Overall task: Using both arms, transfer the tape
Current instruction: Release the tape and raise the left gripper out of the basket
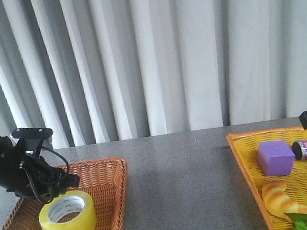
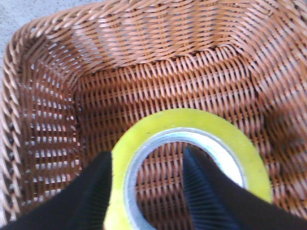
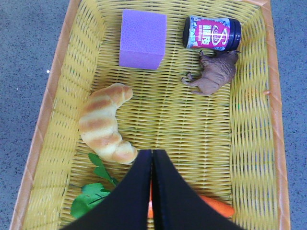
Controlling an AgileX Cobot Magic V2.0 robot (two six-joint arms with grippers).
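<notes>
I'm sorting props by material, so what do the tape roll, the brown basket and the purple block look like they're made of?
The tape: glossy translucent yellow plastic film wound on a white printed core, probably cardboard. The brown basket: woven wicker or rattan, judging by its interlaced strands with a slight sheen. The purple block: matte with soft-looking faces, likely foam, though painted wood can't be excluded.

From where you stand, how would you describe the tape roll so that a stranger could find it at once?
Look at the brown wicker basket on the table's left side, under the left arm. The tape roll lies flat inside, the open jaws of the left gripper above its rim. It is the basket's only item: translucent yellow, with a white core.
</notes>
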